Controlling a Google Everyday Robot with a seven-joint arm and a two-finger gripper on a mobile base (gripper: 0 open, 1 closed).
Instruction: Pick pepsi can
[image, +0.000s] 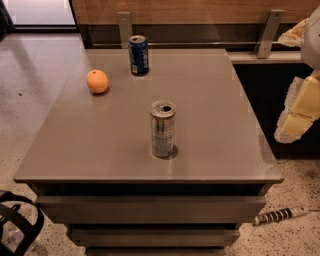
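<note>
The pepsi can (138, 55) is a dark-blue can with white lettering and a silver top. It stands upright at the far middle of the grey table (100, 145). My gripper (17, 222) shows as a cream-covered hand at the right edge, beside the table's right side and far from the can. Nothing shows in it.
A taller silver-grey can (163, 129) with an open top stands near the table's front middle. An orange (97, 81) lies at the far left, left of the pepsi can. A wall rail with metal brackets (268, 30) runs behind the table. A striped object (277, 215) lies on the floor at right.
</note>
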